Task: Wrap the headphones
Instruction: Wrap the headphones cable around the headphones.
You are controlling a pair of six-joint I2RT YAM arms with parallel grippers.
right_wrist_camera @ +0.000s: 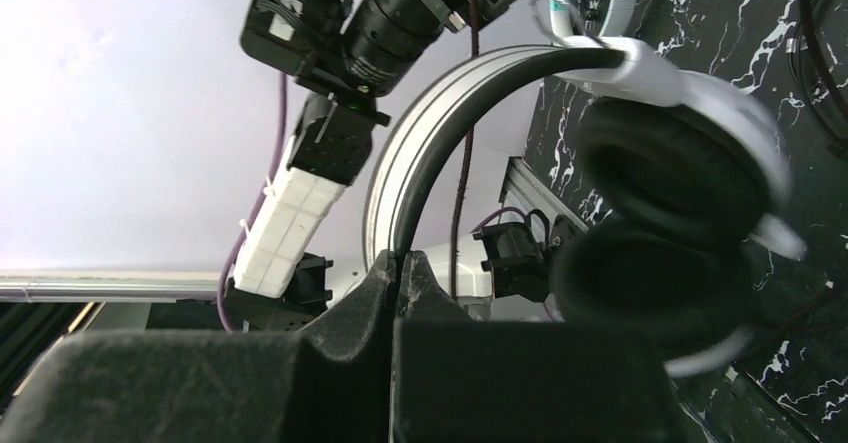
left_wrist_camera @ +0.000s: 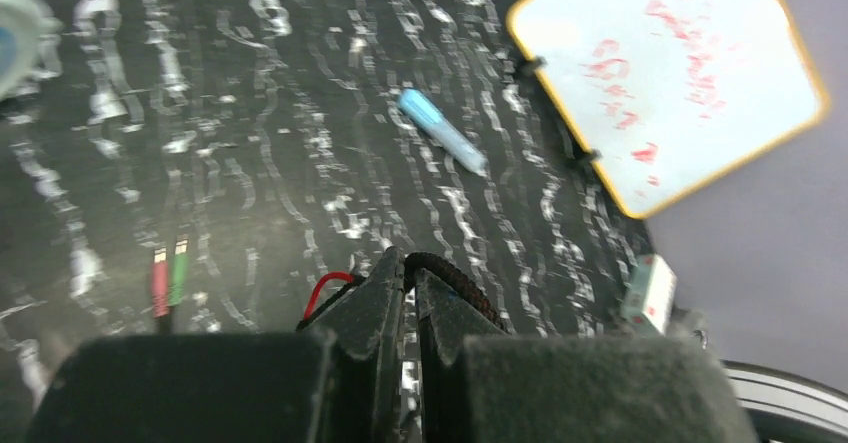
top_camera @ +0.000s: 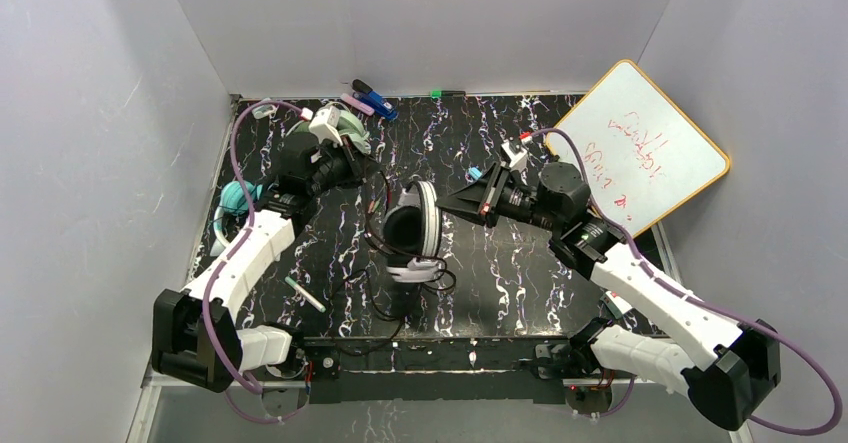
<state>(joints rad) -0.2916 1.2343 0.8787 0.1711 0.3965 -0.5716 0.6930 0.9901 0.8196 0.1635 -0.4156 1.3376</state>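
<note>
The black-and-white headphones (top_camera: 412, 225) sit at the middle of the desk (top_camera: 520, 263), band arching up and the two dark ear pads facing each other. I can't tell whether the lower cup rests on the surface. The right end effector (right_wrist_camera: 398, 261) is pressed together on the headband, pinching its rim from the right side. The headset's dark braided cable (left_wrist_camera: 455, 278) rises to the left end effector (left_wrist_camera: 407, 263), which is squeezed shut on it just left of the headset; a thin red wire shows beside that pinch. More of the cable loops on the desk nearer the arm bases.

Far left, a mint-green headset (top_camera: 350, 128) lies partly behind the left arm, and a teal headset (top_camera: 235, 198) lies at the left edge. A pale blue pen (left_wrist_camera: 443, 131) lies beyond the headphones. A whiteboard (top_camera: 640, 148) with red scribbles leans at the far right. A few markers (top_camera: 370, 98) lie along the far edge.
</note>
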